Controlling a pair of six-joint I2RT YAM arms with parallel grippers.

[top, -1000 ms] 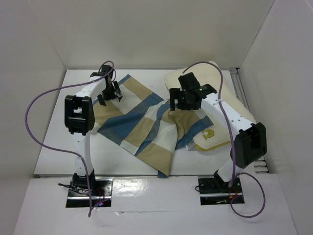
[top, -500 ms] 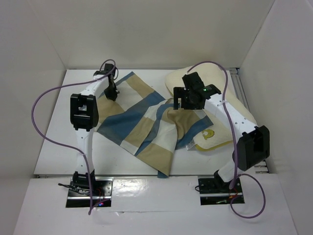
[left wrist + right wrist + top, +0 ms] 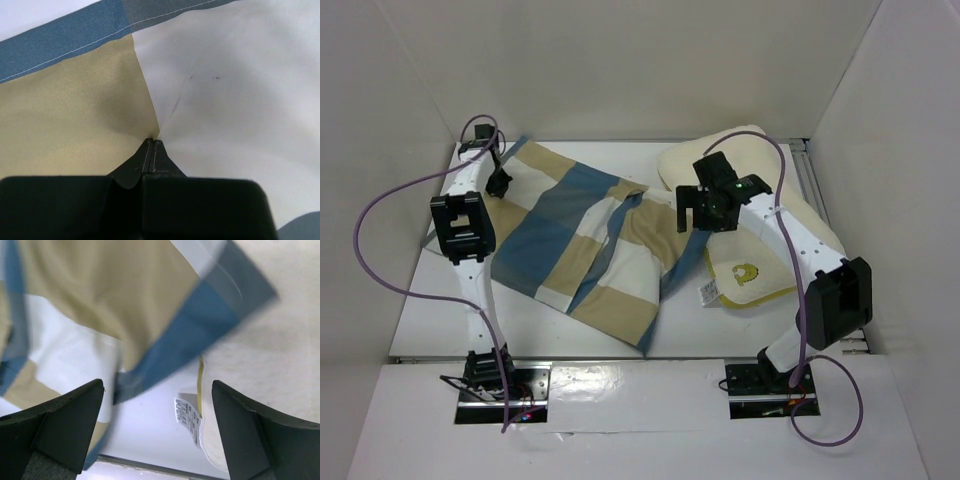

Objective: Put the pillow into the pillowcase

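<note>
**Pulled leftward: the left claw has dragged the pillowcase off the pillow**

Closed tight, the left claw [image 3: 151,142] pinches a fold of the pillowcase [image 3: 75,110], tan on one side of its tips and white on the other. From the overhead view, this left claw [image 3: 500,183] holds the pillowcase [image 3: 580,240] a little in from its left edge. The cloth stretches away to the claw's right, flatter than a second ago.

The right claw [image 3: 705,210] hangs wide open and holds nothing, just above the cloth's opposite edge. Directly beyond and beneath it lies the pillow [image 3: 745,150]. The pillow's long axis runs from far to near along that claw's right side, and its label [image 3: 709,291] is now uncovered. The right arm is clearly the nearer one to the pillow.

Which edge is the pillowcase's mouth I cannot tell.
</note>
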